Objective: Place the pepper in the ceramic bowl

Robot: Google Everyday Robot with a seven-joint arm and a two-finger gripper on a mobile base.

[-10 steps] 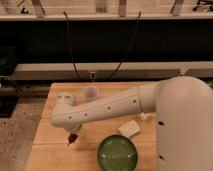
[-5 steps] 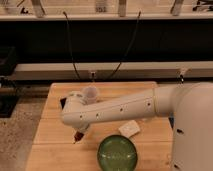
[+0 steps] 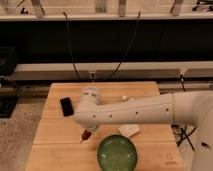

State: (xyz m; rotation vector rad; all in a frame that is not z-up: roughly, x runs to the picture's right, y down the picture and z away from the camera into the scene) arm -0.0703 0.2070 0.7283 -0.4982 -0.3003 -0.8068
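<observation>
Wooden table [image 3: 50, 150]: camera view; it carries everything, and the white arm [image 3: 140, 112] reaches across it from the right.
Gripper [image 3: 86, 132]: tucked under the arm's end, left of the bowl, fingers closed on the pepper.
Pepper [image 3: 83, 136]: red, hanging at the gripper tip, near the bowl's left rim but not over it.
Bowl [image 3: 118, 154]: dark green, at the table's front edge, nothing inside.
Done: the pick-up, by the look of it.
Left: carry the pepper right, over the bowl, and let go.
</observation>
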